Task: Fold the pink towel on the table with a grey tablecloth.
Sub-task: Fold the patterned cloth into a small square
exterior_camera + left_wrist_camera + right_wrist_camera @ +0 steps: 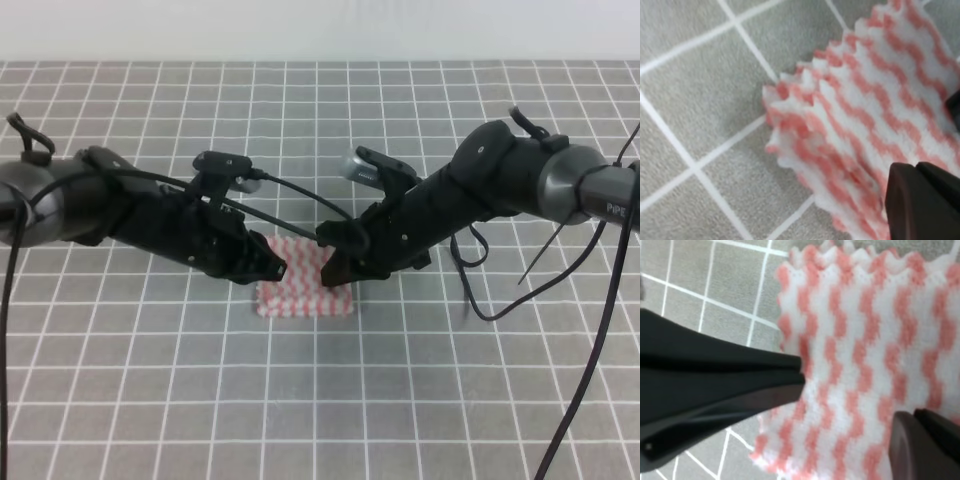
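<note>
1. The counter [120, 380], under its grey gridded cloth, is carrying only the pink towel [300, 290] at centre.
2. The towel is lying between both arms, its stripes running side to side, far edge hidden beneath them.
3. The left gripper [262, 268] is sitting over the middle of the left edge, the right gripper [335, 270] over the far-right corner; both equally near, nothing obstructing.
4. Grip state: cannot tell for either.
</note>
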Robot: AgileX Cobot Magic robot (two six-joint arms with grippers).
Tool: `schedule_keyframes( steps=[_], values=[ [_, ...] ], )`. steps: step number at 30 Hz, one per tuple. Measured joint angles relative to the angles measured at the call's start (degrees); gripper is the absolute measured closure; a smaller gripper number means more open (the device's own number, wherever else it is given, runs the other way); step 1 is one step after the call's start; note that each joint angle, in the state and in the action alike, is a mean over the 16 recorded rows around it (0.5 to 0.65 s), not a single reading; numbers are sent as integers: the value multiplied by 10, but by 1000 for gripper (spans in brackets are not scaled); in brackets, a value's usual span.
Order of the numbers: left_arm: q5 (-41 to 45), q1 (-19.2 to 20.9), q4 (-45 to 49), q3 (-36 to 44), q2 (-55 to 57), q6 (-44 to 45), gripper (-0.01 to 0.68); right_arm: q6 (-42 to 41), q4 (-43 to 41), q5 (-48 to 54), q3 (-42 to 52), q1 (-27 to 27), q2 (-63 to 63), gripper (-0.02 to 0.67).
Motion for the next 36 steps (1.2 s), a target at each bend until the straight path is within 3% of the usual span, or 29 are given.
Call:
schedule_keyframes(
  steps=[12,36],
  values=[
    [-4,2,92,-16,-21,-64,677,7,-14,4,0,0,-5,664],
    [91,-19,132,-46,-7,-110,676,27,-76,72,0,-5,-28,664]
  ],
)
